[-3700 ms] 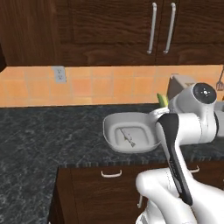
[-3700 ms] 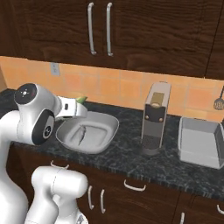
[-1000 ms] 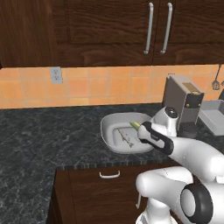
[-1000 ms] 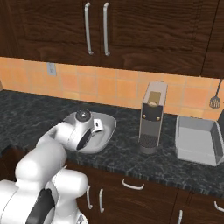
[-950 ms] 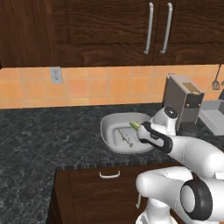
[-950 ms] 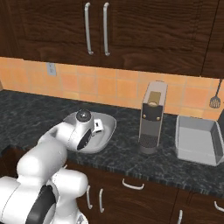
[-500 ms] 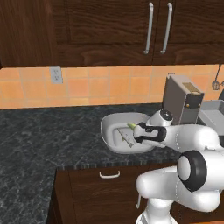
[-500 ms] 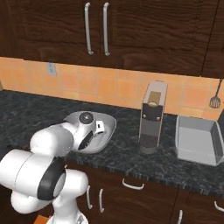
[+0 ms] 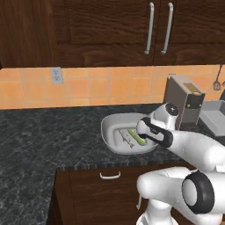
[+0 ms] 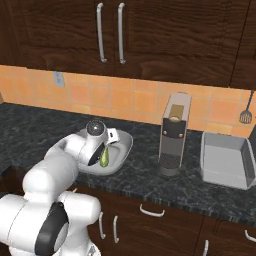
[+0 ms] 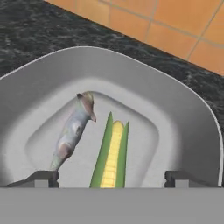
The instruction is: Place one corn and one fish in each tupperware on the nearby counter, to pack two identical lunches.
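Gripper [image 11: 112, 177] spread wide, empty, poised over the oval tupperware [image 11: 188, 113]; corn [image 11: 111, 155] lies free between the tips.

Fish [image 11: 74, 129] lies just left of the cob, both on the container floor. Rectangular tupperware [image 10: 225, 160] sits far right on the counter [image 10: 145, 182]. Judged: cob light, stiff; fish thin, likely slippery. Pinch both mid-body, across the width.

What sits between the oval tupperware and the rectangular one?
The coffee machine stands on the counter between the oval tupperware and the rectangular one, per the right base view.
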### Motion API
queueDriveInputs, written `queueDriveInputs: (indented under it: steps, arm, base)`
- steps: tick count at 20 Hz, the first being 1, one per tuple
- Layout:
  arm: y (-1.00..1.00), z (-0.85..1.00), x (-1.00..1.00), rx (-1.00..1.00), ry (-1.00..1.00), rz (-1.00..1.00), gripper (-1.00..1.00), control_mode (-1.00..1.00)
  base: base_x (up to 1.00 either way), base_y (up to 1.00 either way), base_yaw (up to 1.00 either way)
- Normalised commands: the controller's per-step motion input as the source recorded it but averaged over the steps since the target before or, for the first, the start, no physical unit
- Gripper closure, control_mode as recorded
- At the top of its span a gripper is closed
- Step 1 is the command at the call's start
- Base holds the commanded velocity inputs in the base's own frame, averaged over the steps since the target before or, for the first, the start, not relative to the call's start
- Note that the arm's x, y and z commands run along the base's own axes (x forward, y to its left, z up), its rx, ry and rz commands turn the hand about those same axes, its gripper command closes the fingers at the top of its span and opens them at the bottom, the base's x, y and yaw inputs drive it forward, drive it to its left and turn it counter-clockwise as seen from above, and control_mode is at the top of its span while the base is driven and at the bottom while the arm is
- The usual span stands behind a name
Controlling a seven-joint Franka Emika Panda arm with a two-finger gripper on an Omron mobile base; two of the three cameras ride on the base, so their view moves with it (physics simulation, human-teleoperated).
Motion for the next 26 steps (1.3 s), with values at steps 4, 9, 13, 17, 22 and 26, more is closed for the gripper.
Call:
queueDriveInputs:
  steps: [4,9,13,17,22,26]
  arm:
    - [0.08,0.78,-0.81,-0.01,-0.09,0.0,-1.0,-1.0]
    - [0.39,0.71,-0.92,-0.05,-0.21,-0.07,-1.0,-1.0]
    - [-0.03,0.28,-0.89,0.0,-0.25,-0.34,-1.0,-1.0]
    - [-0.18,0.07,-0.68,0.0,-0.13,-0.47,-1.0,-1.0]
    - [-0.12,-0.68,-0.38,0.07,-0.06,-0.1,-1.0,-1.0]
    - [0.0,-0.78,-0.01,0.11,-0.01,0.07,-1.0,-1.0]
  base:
    - [0.0,0.0,0.0]
    - [0.0,0.0,0.0]
    - [0.0,0.0,0.0]
    - [0.0,0.0,0.0]
    - [0.0,0.0,0.0]
    - [0.0,0.0,0.0]
